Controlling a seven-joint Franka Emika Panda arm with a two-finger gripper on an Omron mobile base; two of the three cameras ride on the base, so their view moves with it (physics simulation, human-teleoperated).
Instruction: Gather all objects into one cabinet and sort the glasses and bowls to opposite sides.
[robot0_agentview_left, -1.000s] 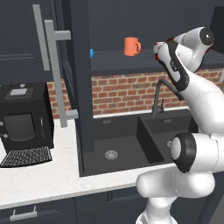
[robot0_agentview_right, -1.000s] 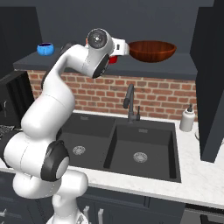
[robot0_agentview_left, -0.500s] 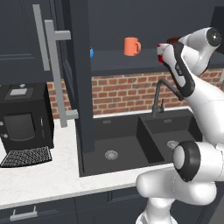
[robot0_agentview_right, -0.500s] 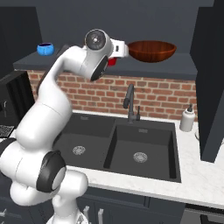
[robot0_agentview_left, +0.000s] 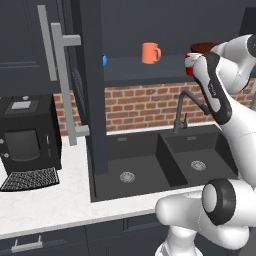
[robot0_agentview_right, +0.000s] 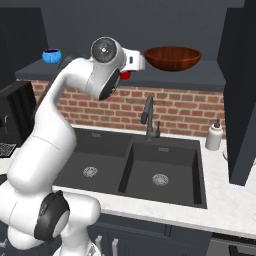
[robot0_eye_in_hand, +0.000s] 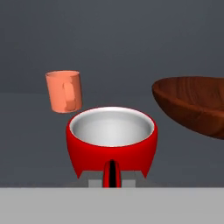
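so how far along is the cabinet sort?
Done: the orange mug, blue bowl and brown bowl sit on the open cabinet's shelf. In hand: the gripper is shut on the red mug, held at shelf height between orange mug and brown bowl. Left: set it down by the orange mug; the bowls are at opposite ends and need grouping.

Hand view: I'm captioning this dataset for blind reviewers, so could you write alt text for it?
A glossy red mug with a white inside sits close in front of the camera, its handle held in the shut gripper. Beyond it to the left stands a light orange mug, and the rim of a wide brown bowl enters from the right, all against the cabinet's dark grey interior.
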